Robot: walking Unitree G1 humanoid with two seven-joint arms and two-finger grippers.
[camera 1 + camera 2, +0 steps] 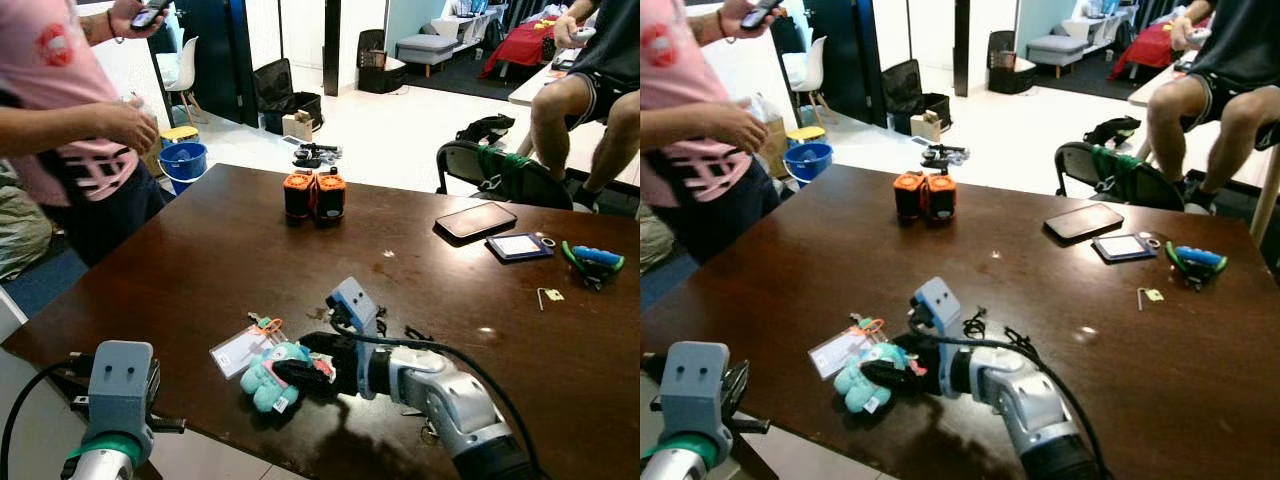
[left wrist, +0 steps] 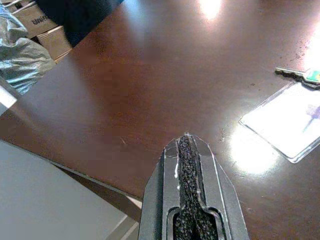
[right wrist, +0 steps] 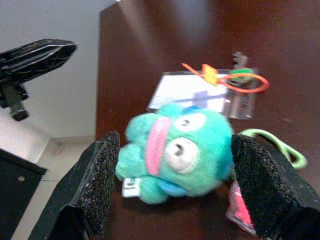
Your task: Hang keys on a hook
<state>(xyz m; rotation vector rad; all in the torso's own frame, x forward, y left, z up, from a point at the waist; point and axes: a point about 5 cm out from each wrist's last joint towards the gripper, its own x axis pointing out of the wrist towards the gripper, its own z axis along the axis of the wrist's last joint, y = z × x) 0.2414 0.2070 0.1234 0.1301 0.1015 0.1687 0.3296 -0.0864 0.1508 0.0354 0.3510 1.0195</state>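
The key bunch lies near the table's front edge: a teal plush toy point(image 1: 262, 378) with a pink tongue, a clear card holder point(image 1: 238, 350), orange and green loops point(image 3: 235, 80) and a key point(image 2: 294, 73). My right gripper point(image 1: 292, 362) reaches in from the right and stands open, one padded finger point(image 3: 100, 175) on each side of the plush toy point(image 3: 180, 150), close against it. My left gripper point(image 2: 186, 145) is shut and empty, hovering over the table's near-left edge point(image 1: 160, 420), left of the card holder point(image 2: 292, 120).
Two orange-and-black objects point(image 1: 314, 195) stand near the table's far edge. A phone point(image 1: 476, 220), a small framed card point(image 1: 518, 246) and blue-handled pliers point(image 1: 592, 260) lie at the far right. A person in pink point(image 1: 60, 100) stands at the left, another sits at the back right point(image 1: 590, 90) beyond a chair point(image 1: 500, 175).
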